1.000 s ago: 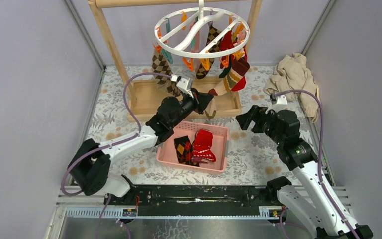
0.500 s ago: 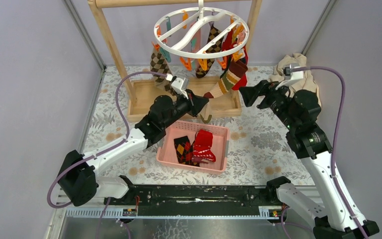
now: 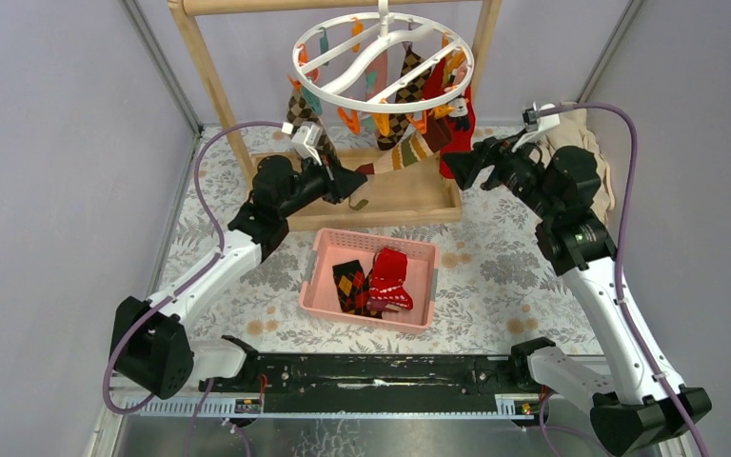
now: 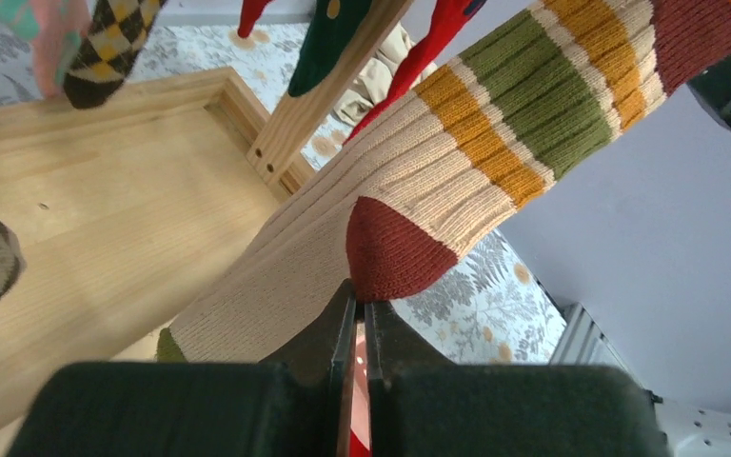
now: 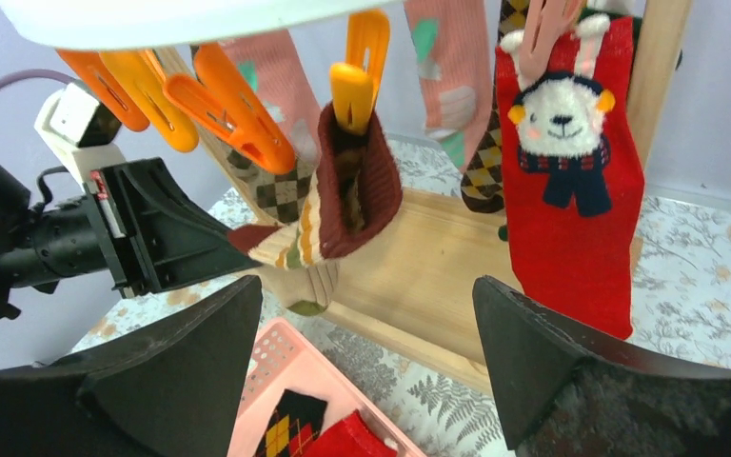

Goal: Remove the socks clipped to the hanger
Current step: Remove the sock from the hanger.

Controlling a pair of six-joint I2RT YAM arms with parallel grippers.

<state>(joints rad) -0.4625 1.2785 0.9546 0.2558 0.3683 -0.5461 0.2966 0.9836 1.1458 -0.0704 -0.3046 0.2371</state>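
The white ring hanger point(image 3: 297, 59) hangs from the wooden rack with several socks clipped under it. A beige sock with green, orange and maroon stripes point(image 3: 405, 152) point(image 4: 495, 143) stretches sideways from an orange clip point(image 5: 352, 95) to my left gripper point(image 3: 356, 179) point(image 4: 357, 297), which is shut on its red heel. My right gripper point(image 3: 457, 164) point(image 5: 366, 286) stands open just right of the ring, nothing between its fingers, facing the striped sock's cuff point(image 5: 343, 209) and a red bear sock point(image 5: 571, 219).
A pink basket point(image 3: 371, 236) in front of the rack holds a red sock point(image 3: 390, 276) and a dark argyle sock point(image 3: 350, 286). The rack's wooden base tray point(image 3: 419, 198) lies under the hanger. A beige cloth heap point(image 3: 567, 141) sits behind my right arm.
My left gripper has pulled left and back with the striped sock, stretching it. My right arm has risen and moved up to the hanger's right side. The ring has shifted slightly left.
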